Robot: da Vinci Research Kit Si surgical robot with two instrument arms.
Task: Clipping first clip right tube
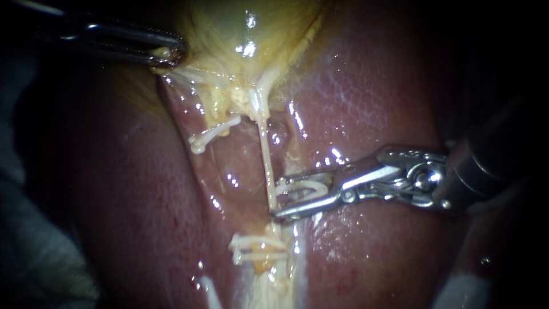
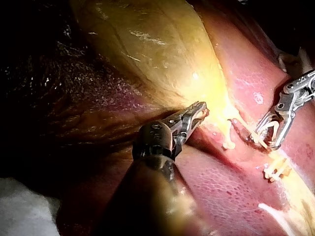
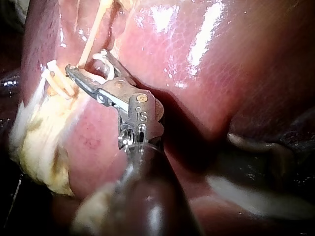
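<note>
Shiny silver right instrument (image 1: 274, 199): closest to us, coming in from the right. Its jaws stand apart and hug an open white plastic clip (image 1: 306, 191) between them.
Right tube (image 1: 265, 154): thin, pale and stringy, running down from the yellow gallbladder (image 1: 246, 28). It sits just inside the tips of those jaws.
Doing it well: I think the clip should slide a bit further on, so the tube lies deep in it and crosses it straight. Then squeeze slowly, and only on the tube.
Dark thin left instrument (image 1: 166, 55): up on the left. Its jaws are clenched on the gallbladder's edge, which looks to pull the tube tight.
Other clips: two older white clips (image 1: 257, 247) sit across the pale strands just below. A lone white clip (image 1: 213, 133) lies off to the left.
In the way: wet pink liver (image 1: 372, 103) lies right under the lower jaw and could get pinched. The older white clips leave little room below.
</note>
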